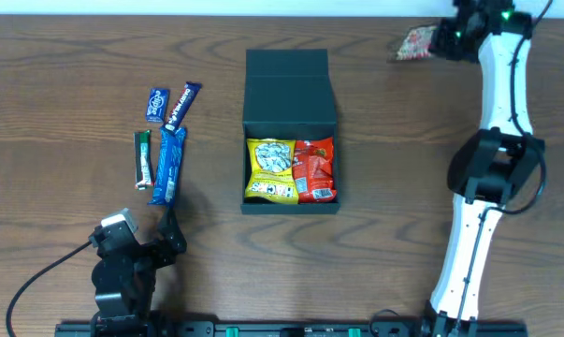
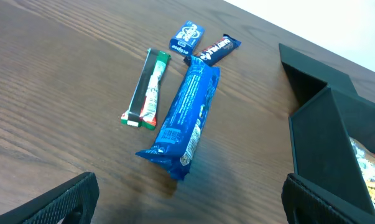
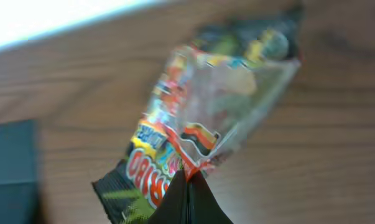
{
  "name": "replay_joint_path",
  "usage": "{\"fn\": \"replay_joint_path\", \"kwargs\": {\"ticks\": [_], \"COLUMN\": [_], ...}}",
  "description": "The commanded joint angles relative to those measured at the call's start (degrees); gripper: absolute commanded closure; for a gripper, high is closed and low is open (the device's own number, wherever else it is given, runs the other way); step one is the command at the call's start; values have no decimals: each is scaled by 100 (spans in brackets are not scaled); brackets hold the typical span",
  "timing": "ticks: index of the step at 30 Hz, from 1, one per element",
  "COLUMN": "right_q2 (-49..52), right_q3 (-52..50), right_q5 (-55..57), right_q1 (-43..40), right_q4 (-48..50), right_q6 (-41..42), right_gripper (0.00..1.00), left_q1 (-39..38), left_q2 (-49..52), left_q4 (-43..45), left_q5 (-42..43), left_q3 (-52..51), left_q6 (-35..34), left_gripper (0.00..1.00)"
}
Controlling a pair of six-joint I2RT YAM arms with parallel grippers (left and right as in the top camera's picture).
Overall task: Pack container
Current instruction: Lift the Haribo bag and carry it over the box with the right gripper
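Right gripper (image 3: 188, 179) pinches the gummy bag (image 3: 218, 106) at the far edge; left gripper (image 2: 193, 199) hangs open. Next: lift and carry it to the open container (image 1: 290, 130) mid-table, atop two packets (image 1: 272, 168).

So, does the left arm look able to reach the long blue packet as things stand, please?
Probably yes: the left fingers stand open and empty just short of the long blue packet, with only bare table between.
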Motion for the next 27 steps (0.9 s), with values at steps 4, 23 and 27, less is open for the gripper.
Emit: {"fn": "replay_joint_path", "kwargs": {"ticks": [4, 23, 27], "right_q2": [-1537, -4170, -4905], "right_q3": [372, -1657, -3056], "right_q5": [-518, -968, -708], "right_q1": [706, 2326, 2715], "right_q4": [-614, -2398, -2052], "right_q6": [48, 151, 20], "right_gripper": [99, 98, 98], "left_q1": [17, 17, 17], "left_q2": [-31, -31, -31], "left_q4": [-24, -28, -28], "left_q5": [-214, -319, -319], "left_q3": [-87, -87, -87], "left_q6": [-15, 94, 94], "left_gripper": [5, 5, 5]}}
